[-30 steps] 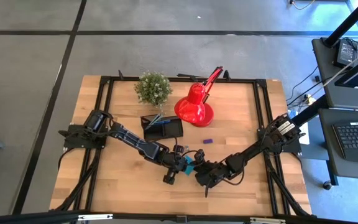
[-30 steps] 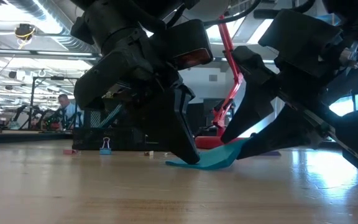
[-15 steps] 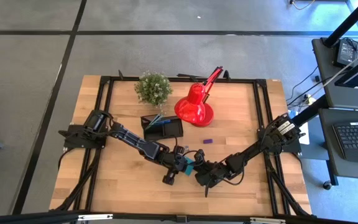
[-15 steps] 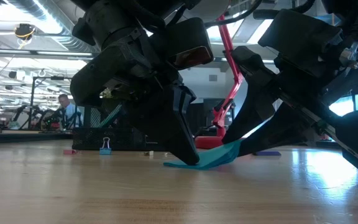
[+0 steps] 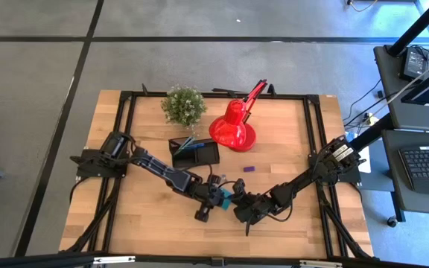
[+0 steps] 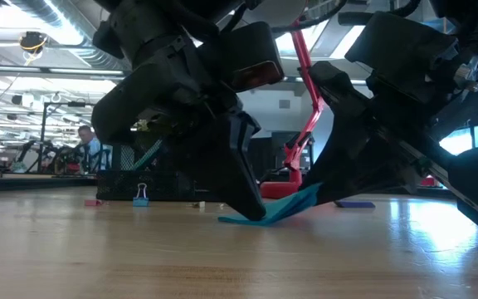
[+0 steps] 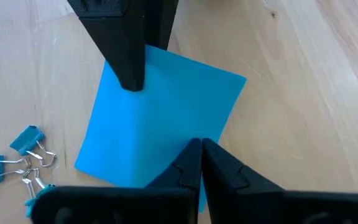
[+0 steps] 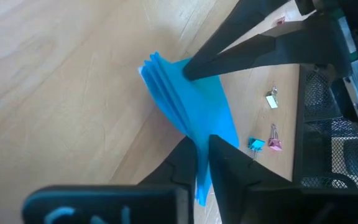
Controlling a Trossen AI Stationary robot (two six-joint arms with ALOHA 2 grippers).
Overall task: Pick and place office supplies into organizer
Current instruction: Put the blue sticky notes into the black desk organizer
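Note:
The blue sticky-note pad (image 5: 226,196) lies on the wooden table near its front middle, with both grippers at it. My left gripper (image 7: 201,147) is shut, and its tips rest on one end of the pad (image 6: 251,218). My right gripper (image 8: 202,144) is shut on the pad's opposite edge, which is raised and fanned (image 6: 305,199). The black organizer (image 5: 196,152) stands farther back with blue scissors and pens in it. A tiny purple piece (image 5: 249,169) lies to the right of the organizer. Small clips (image 7: 23,163) lie beside the pad. My left gripper presses its shut fingertips (image 6: 254,208) down on the pad's top sheet near one edge (image 7: 185,163). It comes slanting down from the table's left. That end of the pad lies flat on the table. My right gripper pinches the pad's opposite edge (image 8: 194,127) between its two fingers, slanting down from the table's right. Several sheets are in the pinch and they fan apart. This edge is lifted off the table and the pad tilts down toward my left gripper.
A red desk lamp (image 5: 233,128) and a green potted plant (image 5: 183,104) stand at the back behind the organizer. Black frame rails (image 5: 125,149) run along the table's sides. More clips (image 8: 272,99) lie between the pad and the organizer's mesh wall (image 8: 328,124).
My right gripper has shut on the pad's raised edge, which has come up a little higher. The pad's other end has stayed on the table under my left gripper. Neither arm has shifted.

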